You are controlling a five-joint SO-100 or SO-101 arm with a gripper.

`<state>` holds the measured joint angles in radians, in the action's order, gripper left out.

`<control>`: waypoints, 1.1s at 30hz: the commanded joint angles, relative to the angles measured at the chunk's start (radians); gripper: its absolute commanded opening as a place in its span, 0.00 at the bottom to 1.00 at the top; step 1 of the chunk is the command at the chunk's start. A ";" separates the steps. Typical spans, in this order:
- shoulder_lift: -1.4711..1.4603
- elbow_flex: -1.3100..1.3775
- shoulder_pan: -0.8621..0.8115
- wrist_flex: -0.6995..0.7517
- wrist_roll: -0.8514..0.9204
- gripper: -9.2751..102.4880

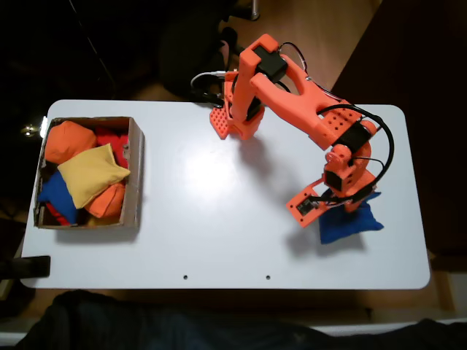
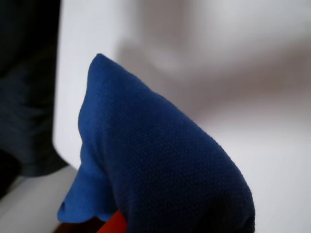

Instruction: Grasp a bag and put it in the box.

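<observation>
The blue bag [image 1: 352, 224] is at the right end of the white table in the fixed view. My orange gripper [image 1: 341, 207] comes down on its upper edge and hides that part. Close up in the wrist view, the bag [image 2: 160, 165] rises bunched into a peak, and a sliver of an orange fingertip [image 2: 112, 225] shows under it, so the jaws appear shut on the fabric. The brown cardboard box [image 1: 136, 175] stands at the table's far left, well away from the gripper.
Inside the box lie orange beanbags [image 1: 67, 141], a yellow one [image 1: 91, 173] and another blue one [image 1: 57, 197]. The arm's base [image 1: 244, 120] stands at the back middle. The table's right edge [image 1: 412, 189] runs near the bag. Bare white tabletop [image 1: 219, 204] stretches between arm and box.
</observation>
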<state>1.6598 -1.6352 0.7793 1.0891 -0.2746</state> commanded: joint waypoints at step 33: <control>0.517 0.008 -0.422 0.305 0.186 0.08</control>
<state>2.0877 -1.6368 0.3912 1.3837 -0.1028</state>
